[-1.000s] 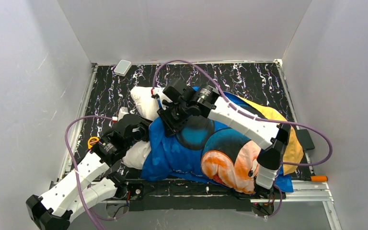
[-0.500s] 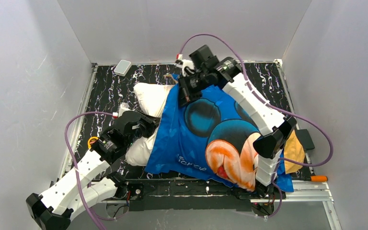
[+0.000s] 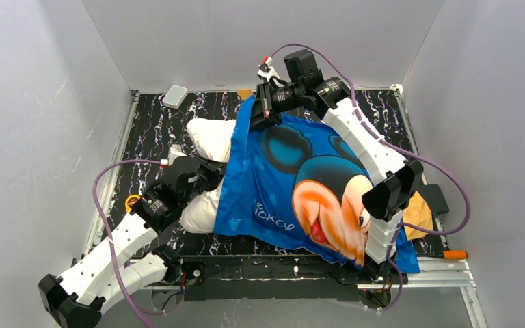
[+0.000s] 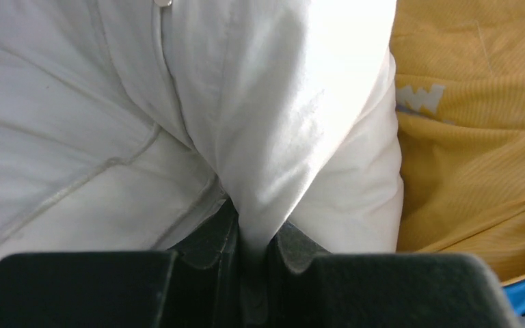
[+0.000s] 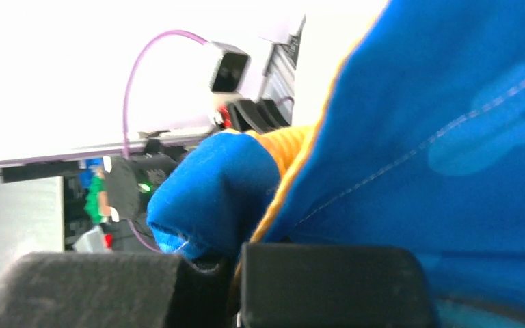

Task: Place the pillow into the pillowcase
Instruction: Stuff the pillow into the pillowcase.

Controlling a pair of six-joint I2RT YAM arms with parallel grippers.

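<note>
The white pillow lies left of centre, its right part under the blue Mickey Mouse pillowcase. My left gripper is shut on a fold of the pillow at its near-left side; the orange-yellow inside of the case is to its right. My right gripper is shut on the case's far open edge and holds it lifted near the back of the table, stretching the blue cloth over the pillow. Much of the pillow is hidden under the case.
A small white box sits at the back left corner. A black block and an orange-handled tool lie at the right edge. Grey walls enclose the black marbled table on three sides.
My right gripper has lifted the case's edge up and toward the back of the table, spreading the blue cloth flatter over the pillow. The left gripper has stayed on the pillow.
</note>
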